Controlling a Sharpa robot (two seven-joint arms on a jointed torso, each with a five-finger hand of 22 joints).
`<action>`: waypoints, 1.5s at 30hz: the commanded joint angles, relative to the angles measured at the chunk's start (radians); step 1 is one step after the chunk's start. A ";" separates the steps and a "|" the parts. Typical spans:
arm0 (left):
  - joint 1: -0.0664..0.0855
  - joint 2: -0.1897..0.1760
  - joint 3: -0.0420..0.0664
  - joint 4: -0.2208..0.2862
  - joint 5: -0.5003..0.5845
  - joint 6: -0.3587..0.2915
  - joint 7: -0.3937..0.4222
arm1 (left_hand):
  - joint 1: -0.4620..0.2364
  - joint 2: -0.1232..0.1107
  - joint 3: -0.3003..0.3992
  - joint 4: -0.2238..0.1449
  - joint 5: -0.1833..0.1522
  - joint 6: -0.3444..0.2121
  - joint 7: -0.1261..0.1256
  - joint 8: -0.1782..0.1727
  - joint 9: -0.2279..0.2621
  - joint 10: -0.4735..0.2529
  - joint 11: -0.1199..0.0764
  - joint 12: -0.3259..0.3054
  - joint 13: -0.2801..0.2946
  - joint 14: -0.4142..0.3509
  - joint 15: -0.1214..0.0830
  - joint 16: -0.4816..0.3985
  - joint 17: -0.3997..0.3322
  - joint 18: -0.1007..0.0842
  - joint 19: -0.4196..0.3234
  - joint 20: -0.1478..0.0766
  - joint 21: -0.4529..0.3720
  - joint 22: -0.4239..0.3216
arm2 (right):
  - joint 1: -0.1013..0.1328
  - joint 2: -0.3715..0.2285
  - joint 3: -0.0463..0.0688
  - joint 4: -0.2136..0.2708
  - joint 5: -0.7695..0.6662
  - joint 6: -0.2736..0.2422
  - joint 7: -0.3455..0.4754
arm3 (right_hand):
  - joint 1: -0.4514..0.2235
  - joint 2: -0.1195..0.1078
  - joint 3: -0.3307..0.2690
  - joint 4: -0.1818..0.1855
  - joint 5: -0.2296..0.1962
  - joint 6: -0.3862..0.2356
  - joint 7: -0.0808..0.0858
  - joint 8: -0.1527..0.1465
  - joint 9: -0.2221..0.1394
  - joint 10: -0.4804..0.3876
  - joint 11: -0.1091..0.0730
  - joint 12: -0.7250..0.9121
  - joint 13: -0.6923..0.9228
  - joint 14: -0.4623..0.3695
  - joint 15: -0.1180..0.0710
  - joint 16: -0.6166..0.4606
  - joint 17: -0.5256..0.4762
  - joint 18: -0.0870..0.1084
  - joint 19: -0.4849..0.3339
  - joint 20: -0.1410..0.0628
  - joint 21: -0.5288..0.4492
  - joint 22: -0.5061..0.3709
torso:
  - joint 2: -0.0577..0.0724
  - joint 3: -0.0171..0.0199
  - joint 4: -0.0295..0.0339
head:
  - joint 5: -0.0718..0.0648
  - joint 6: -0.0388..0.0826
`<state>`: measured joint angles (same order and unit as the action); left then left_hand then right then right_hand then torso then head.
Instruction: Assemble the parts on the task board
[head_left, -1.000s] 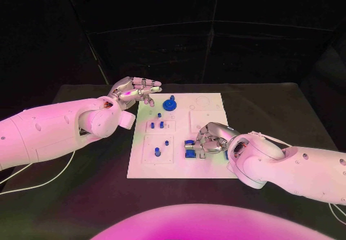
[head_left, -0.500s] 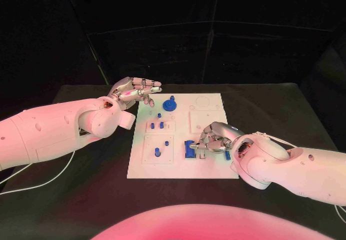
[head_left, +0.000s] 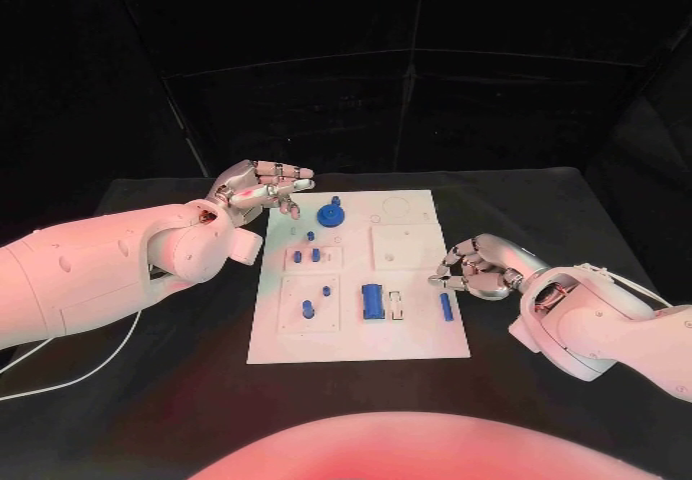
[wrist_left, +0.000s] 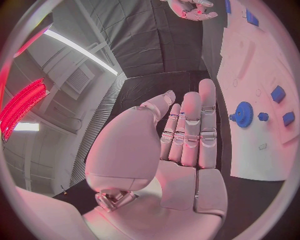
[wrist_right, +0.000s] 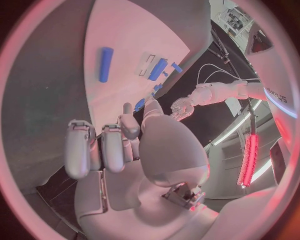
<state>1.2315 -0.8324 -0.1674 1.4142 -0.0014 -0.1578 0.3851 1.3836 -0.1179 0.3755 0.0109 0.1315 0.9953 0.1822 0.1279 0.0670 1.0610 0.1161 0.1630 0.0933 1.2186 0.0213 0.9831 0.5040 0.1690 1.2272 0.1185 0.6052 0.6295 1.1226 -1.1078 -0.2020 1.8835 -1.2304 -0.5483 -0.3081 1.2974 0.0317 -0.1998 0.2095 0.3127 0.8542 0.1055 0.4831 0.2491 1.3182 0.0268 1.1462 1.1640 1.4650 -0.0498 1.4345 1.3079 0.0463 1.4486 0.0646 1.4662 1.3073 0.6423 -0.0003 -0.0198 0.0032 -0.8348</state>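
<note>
The white task board (head_left: 418, 335) lies mid-table. At its far end stands a blue gear (head_left: 335, 213), seen too in the left wrist view (wrist_left: 242, 114). Small blue pegs (head_left: 306, 256) stand in the left plates. A long blue block (head_left: 372, 300) sits near the board's middle, and a slim blue bar (head_left: 446, 306) lies to its right; the right wrist view shows the block (wrist_right: 157, 69) and the bar (wrist_right: 106, 64). My left hand (head_left: 260, 187) hovers by the board's far left corner, fingers spread and empty (wrist_left: 187, 140). My right hand (head_left: 483, 268) is beside the board's right edge, fingers loosely bent, holding nothing (wrist_right: 119, 150).
The black table (head_left: 548, 210) surrounds the board, with bare room on both sides. A white cable (head_left: 87, 365) runs across the table under my left arm.
My right hand has moved away from the blue block and drawn back to the right, off the board. The left hand has stayed where it was.
</note>
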 joint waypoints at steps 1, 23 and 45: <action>0.001 0.001 -0.001 0.000 0.002 0.014 0.005 | -0.004 0.008 -0.006 0.001 0.001 -0.006 -0.001 0.003 0.000 -0.004 -0.001 0.005 -0.001 -0.006 0.002 -0.004 -0.001 0.013 -0.004 0.001 -0.007 -0.001 | 0.003 -0.017 0.000 -0.007 0.000 0.018 0.012 | 0.013 0.001 -0.008 -0.005 0.021 0.009 0.004 -0.014 -0.006 -0.009 0.002 -0.014 -0.009 0.054 0.009 -0.012 0.005 0.002 -0.007 0.005 -0.009 0.068 | -0.005 -0.0019 -0.0089 | -0.009 0.002; 0.000 0.005 -0.015 -0.003 0.002 0.024 0.000 | -0.008 0.009 -0.009 0.003 0.000 -0.005 -0.001 0.004 0.001 -0.002 -0.001 0.008 -0.001 -0.007 0.003 -0.004 -0.002 0.013 -0.005 0.001 -0.008 -0.002 | -0.027 0.040 -0.002 -0.090 -0.182 0.138 -0.155 | 0.010 -0.007 -0.038 0.001 -0.010 0.058 -0.004 -0.033 -0.013 -0.022 -0.003 -0.047 -0.033 0.048 0.005 -0.032 -0.019 0.007 -0.020 0.003 -0.023 0.049 | -0.005 -0.0027 -0.0076 | -0.033 -0.002; 0.000 0.001 -0.016 -0.019 0.002 0.024 0.000 | -0.009 0.010 -0.010 0.004 0.000 -0.005 -0.001 0.004 0.001 -0.003 -0.001 0.009 -0.001 -0.008 0.003 -0.003 -0.002 0.013 -0.006 0.001 -0.009 -0.002 | -0.054 0.058 -0.002 -0.084 -0.195 0.155 -0.148 | 0.010 -0.009 -0.053 0.003 -0.012 0.093 -0.014 -0.026 -0.005 -0.006 -0.011 -0.029 -0.015 0.051 -0.001 -0.030 -0.013 0.005 -0.014 -0.002 -0.020 0.055 | -0.006 -0.0020 -0.0093 | -0.027 -0.009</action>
<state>1.2298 -0.8308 -0.1837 1.3958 -0.0014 -0.1452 0.3825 1.3797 -0.1141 0.3726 0.0137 0.1315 0.9952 0.1821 0.1279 0.0670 1.0611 0.1161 0.1670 0.0936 1.2152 0.0250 0.9831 0.5032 0.1689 1.2272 0.1185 0.6015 0.6289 1.0726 -1.0513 -0.2011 1.7966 -1.4131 -0.4163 -0.4521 1.3055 0.0295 -0.2481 0.2111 0.3056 0.9411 0.0919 0.4612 0.2444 1.3060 0.0176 1.1114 1.1483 1.4650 -0.0500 1.4076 1.2936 0.0463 1.4344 0.0711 1.4473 1.3079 0.6368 -0.0027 -0.0293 -0.0229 -0.8434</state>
